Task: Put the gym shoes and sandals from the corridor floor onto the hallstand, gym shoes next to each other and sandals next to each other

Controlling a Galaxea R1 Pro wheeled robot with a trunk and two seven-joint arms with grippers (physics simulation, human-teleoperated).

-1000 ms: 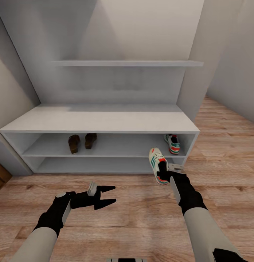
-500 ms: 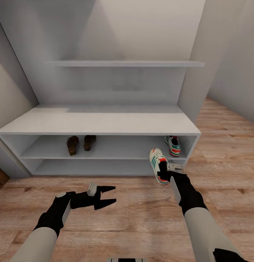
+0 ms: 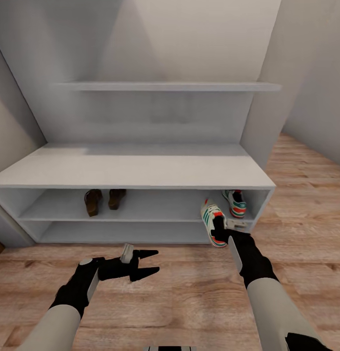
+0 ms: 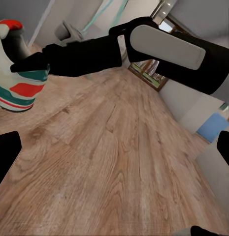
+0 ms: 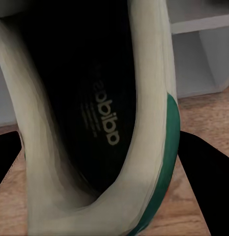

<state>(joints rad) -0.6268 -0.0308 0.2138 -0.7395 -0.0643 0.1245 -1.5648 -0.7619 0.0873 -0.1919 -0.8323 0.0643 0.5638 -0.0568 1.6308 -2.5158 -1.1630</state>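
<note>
My right gripper [image 3: 218, 233] is shut on a white gym shoe [image 3: 211, 220] with green stripes, held in the air in front of the hallstand's [image 3: 135, 170] right end; the right wrist view looks into that gym shoe's [image 5: 94, 118] dark opening. The other gym shoe [image 3: 235, 202] sits at the right end of the upper shelf level. Two brown sandals [image 3: 102, 200] stand side by side on the same shelf, left of centre. My left gripper [image 3: 149, 263] hangs open and empty over the corridor floor [image 3: 179, 287]. The held gym shoe [image 4: 18, 73] also appears in the left wrist view.
The hallstand's bench top and lower shelf are bare; an upper shelf [image 3: 165, 87] crosses the back panel. Grey walls close in on both sides. Wood flooring continues to the right [image 3: 306, 195].
The camera has moved closer to the hallstand, which now looks larger and lower. The held gym shoe still overlaps the shoe shelf's front edge. Both grippers keep their state.
</note>
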